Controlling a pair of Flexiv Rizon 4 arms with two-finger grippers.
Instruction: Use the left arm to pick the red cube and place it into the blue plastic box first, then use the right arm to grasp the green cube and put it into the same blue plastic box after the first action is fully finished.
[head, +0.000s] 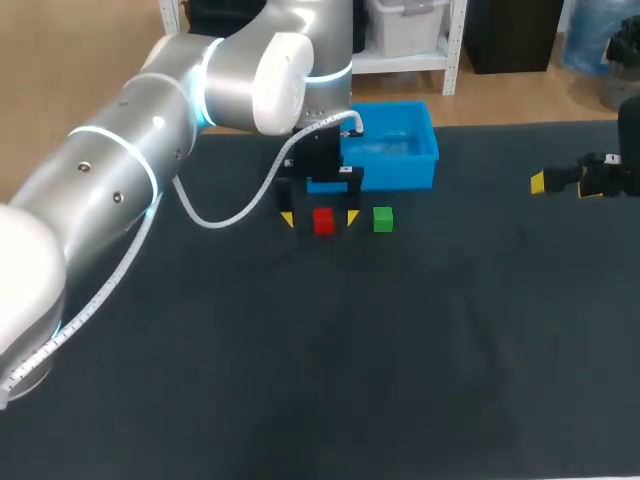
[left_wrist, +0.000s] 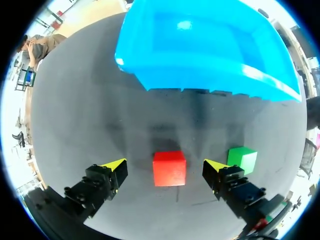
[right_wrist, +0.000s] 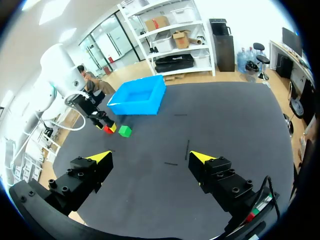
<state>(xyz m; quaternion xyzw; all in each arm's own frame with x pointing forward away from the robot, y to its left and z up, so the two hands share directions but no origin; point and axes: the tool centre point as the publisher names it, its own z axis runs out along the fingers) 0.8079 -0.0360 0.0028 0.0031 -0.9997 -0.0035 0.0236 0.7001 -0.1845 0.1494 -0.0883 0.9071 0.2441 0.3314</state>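
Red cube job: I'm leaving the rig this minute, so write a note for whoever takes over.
Left claw: open, straddling the red cube on the table, not touching it.
Right claw: open, empty, at the table's right side.
Green cube: on the table beside the red one, just outside the left claw. The blue box is ahead of both, with no cube in it.
Done: nothing placed.
Left: grasp red and box it, then the right arm does green.

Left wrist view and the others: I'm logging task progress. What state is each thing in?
red cube: on the table, not grasped.
left gripper: open, fingers either side of the red cube, not touching it.
green cube: on the table, untouched.
blue plastic box: upright, empty.
right gripper: open, holding nothing, far from both cubes.
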